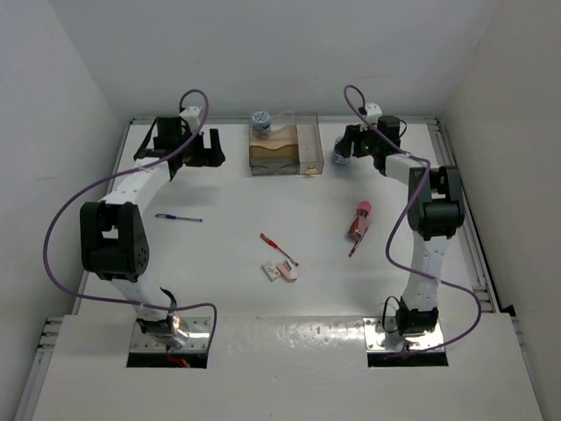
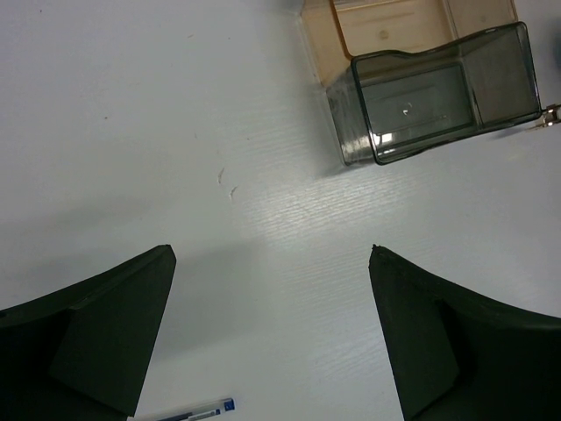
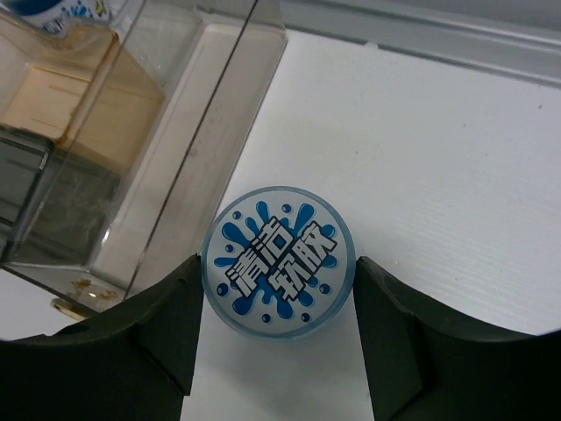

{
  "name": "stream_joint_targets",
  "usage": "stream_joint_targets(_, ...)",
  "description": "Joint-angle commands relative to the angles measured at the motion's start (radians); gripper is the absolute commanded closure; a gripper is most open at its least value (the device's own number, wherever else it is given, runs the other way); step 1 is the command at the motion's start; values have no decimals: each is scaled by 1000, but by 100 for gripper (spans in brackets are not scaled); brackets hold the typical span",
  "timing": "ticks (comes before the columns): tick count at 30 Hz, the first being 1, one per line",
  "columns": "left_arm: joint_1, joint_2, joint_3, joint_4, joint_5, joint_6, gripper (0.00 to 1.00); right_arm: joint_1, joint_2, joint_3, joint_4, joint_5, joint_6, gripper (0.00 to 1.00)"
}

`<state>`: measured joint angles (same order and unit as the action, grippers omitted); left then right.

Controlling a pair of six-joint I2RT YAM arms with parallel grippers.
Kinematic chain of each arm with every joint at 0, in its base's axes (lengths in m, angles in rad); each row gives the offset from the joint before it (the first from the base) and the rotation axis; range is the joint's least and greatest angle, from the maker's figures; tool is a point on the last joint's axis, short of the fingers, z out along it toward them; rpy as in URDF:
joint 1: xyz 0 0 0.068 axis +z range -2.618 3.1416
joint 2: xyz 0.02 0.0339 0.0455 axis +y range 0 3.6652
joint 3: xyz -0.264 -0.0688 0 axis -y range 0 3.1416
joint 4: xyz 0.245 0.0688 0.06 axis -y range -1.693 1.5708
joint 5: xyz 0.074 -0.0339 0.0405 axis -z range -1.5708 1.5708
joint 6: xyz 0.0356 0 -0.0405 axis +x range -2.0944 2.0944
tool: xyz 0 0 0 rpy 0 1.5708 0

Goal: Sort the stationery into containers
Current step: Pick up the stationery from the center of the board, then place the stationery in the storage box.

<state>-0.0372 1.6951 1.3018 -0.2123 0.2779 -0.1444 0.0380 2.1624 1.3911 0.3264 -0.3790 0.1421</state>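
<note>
My right gripper (image 3: 279, 281) is shut on a round blue-patterned tub held above the table just right of the clear organiser (image 3: 188, 132); both fingers touch its sides. From above, that gripper (image 1: 342, 156) is at the organiser's (image 1: 285, 151) right end. A second tub (image 1: 260, 118) stands at the organiser's back left corner. My left gripper (image 1: 188, 149) hangs open and empty over bare table left of the organiser (image 2: 438, 96). A blue pen (image 1: 179, 217), a red pen (image 1: 279, 249), two erasers (image 1: 280, 271) and a pink chunky piece (image 1: 360, 219) lie loose mid-table.
Another thin red pen (image 1: 352, 250) lies just below the pink piece. The blue pen's tip (image 2: 188, 412) shows at the bottom of the left wrist view. White walls close in the table at the back and on both sides.
</note>
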Motion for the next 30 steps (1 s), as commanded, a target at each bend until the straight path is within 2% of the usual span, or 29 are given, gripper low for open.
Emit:
stream_joint_targets(1,11,-15,5,45,15,-12,1,11,-107,94,69,-9,45,100)
stream_joint_targets(10,25,14,48,65,14,-1,1,52,-104,227,151,92,94,100)
stream_joint_targets(17,34,34,73,70,27,-8,0,129,-12,393,223,140,142,100)
stream_joint_targets(24,37,55,106,56,41,-6,0,201,94,445,353,198,149,100)
stream_joint_targets(25,63,55,106,56,41,-4,0,213,103,463,370,210,151,100)
stream_joint_targets(30,72,57,97,53,58,-15,0,250,178,531,402,244,136,100)
